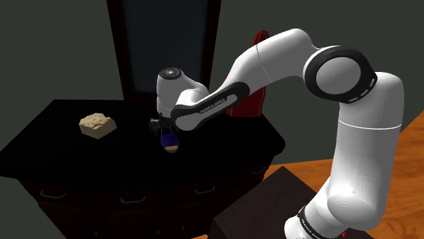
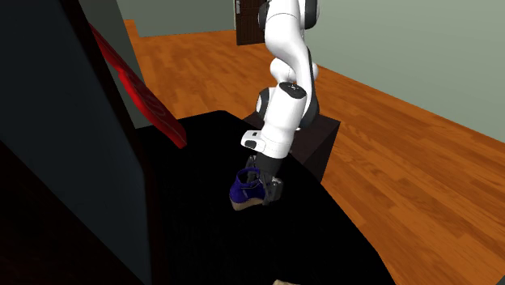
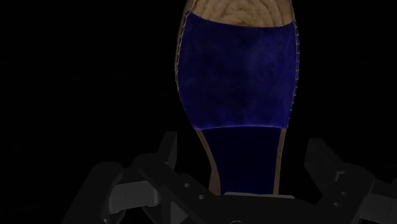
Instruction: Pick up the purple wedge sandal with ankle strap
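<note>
**Gripper low over the sandal, grasp not yet made**

From where I stand, the purple sandal (image 1: 170, 141) lies on the top of the dark cabinet (image 1: 231, 146), and its pale woven sole shows around the edge. The black gripper (image 1: 162, 126) hangs directly over it, pointing down. In the wrist view the two fingers (image 3: 168, 151) stand wide apart, one on each side of the narrower heel part of the sandal. I see a gap on both sides, so they hold nothing.

I judge that the step in hand is the approach, and that it is close to its end. The next move calls, I think, for perhaps a little more descent. After that the fingers should close evenly across the wedge, because an uneven squeeze could turn the shoe. A tan lump (image 1: 98, 125) sits well apart, toward the shoulder view's left.
</note>
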Controlling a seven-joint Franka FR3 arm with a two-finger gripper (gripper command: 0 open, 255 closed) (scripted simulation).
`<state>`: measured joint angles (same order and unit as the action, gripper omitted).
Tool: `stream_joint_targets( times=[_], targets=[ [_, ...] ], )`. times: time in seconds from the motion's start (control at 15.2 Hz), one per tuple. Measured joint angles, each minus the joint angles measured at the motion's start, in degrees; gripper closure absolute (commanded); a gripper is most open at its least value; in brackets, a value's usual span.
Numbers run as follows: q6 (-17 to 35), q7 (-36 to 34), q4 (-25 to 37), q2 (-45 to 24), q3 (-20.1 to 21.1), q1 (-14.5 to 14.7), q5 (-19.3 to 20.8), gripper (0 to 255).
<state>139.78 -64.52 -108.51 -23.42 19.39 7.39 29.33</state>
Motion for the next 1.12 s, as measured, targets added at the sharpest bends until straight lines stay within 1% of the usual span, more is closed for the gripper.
stream_joint_targets(
  times=[0.07, 0.73, 1.12],
  targets=[
    [0.17, -0.19, -0.02, -0.19, -0.07, 0.09, 0.17, 255],
    [0.38, -0.33, -0.08, -0.24, -0.11, 0.15, 0.30, 255],
    [-2.27, 1.50, 0.60, 1.90, 0.84, -0.53, -1.68, 255]
  ],
)
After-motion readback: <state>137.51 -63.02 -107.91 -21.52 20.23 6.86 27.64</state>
